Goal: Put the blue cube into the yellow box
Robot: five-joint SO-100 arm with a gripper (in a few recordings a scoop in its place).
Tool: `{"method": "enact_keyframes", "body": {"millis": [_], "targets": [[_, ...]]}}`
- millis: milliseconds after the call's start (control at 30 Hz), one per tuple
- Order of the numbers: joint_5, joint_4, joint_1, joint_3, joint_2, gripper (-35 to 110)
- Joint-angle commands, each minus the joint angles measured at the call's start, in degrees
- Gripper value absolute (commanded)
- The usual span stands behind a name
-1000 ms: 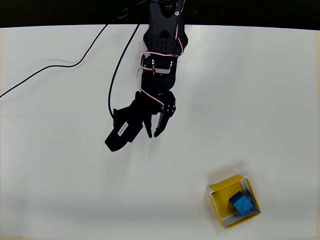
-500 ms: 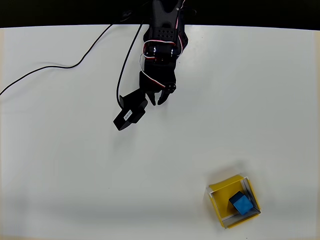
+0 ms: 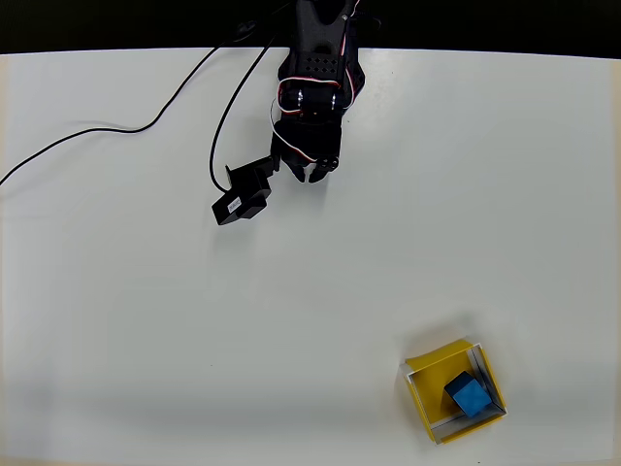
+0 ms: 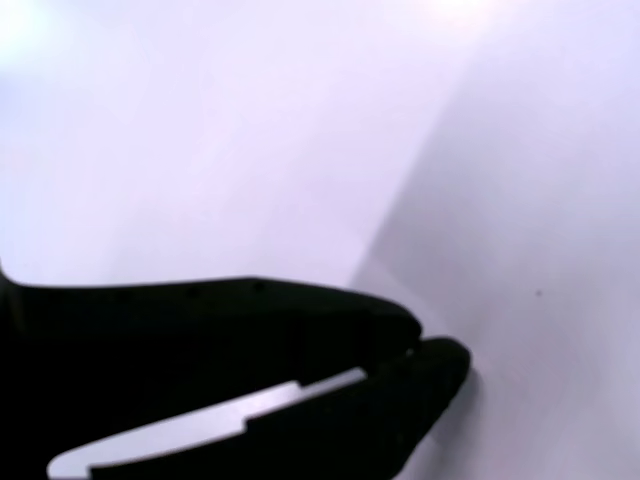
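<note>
In the overhead view the blue cube (image 3: 469,396) lies inside the yellow box (image 3: 428,370) near the table's lower right, pushed toward the box's right corner. My black gripper (image 3: 302,176) hangs far from it at the upper middle, tucked close under the arm's base. Its fingers look shut with nothing between them. In the wrist view the two dark fingers meet at the gripper tips (image 4: 424,347) above the plain white table.
A black cable (image 3: 116,126) runs across the upper left of the white table (image 3: 146,340). The table's far edge meets a dark band at the top, where the arm's base (image 3: 320,39) stands.
The arm has folded back toward its base, carrying the gripper down and away from the box. The cube and box have not moved.
</note>
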Motion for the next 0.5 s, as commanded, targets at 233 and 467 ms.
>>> {"method": "enact_keyframes", "body": {"millis": [233,467], "targets": [[0.2,0.8,-0.3,1.6,1.6,1],[0.2,0.7,-0.4,1.6,1.5,1]]}}
